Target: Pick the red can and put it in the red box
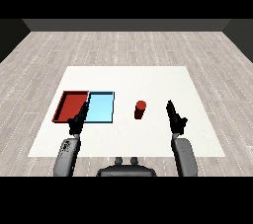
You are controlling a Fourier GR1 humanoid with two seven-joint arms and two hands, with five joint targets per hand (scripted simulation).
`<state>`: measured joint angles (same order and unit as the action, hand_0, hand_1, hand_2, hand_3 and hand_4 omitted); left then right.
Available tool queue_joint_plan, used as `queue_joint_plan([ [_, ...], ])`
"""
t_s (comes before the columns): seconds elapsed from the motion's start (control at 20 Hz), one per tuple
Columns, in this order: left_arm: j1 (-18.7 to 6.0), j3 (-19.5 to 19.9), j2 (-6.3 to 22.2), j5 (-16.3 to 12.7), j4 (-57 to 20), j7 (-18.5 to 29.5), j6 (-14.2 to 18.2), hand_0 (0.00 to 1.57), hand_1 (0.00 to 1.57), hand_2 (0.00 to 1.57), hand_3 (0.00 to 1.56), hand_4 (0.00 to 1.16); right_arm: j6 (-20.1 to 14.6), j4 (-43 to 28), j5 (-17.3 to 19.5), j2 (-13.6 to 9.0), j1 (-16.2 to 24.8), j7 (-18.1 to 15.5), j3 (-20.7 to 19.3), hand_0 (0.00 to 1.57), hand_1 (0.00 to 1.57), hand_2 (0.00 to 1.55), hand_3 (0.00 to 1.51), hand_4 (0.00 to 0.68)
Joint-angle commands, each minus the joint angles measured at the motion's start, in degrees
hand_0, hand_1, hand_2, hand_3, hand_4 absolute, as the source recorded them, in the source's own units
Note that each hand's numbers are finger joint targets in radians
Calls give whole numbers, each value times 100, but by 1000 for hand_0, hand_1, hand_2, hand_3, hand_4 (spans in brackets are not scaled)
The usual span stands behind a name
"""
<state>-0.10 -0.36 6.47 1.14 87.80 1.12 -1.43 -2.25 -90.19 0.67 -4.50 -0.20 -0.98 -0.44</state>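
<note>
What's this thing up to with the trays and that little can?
Nothing is being held yet. A red can stands upright on the white table, to the right of a red tray and a light blue tray lying side by side. The robot's right hand hovers open just right of the can, not touching it. Its left hand hangs open over the trays' near edge.

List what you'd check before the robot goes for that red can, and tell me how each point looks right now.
1. Red can upright on the table: ok.
2. Right hand open, holding nothing: ok.
3. Nothing between right hand and can: ok.
4. Red tray empty, ready to take the can: ok.
5. Left hand clear of the trays: not ok, it shows over the border between the red tray and the blue tray.
6. Left hand's height above the trays: cannot tell.
</note>
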Motion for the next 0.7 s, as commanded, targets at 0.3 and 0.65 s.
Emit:
queue_joint_plan([
  [0.3,-388,274,-345,-335,740,1062,97,0,0,0,0,0,644,215,-578,-330,-742,-994,-633,0,0,0,0,0],
  [0.65,-143,118,-612,-104,293,2276,119,0,0,0,0,0,1381,1062,-854,-705,-635,-2071,-1032,0,0,0,0,0],
])
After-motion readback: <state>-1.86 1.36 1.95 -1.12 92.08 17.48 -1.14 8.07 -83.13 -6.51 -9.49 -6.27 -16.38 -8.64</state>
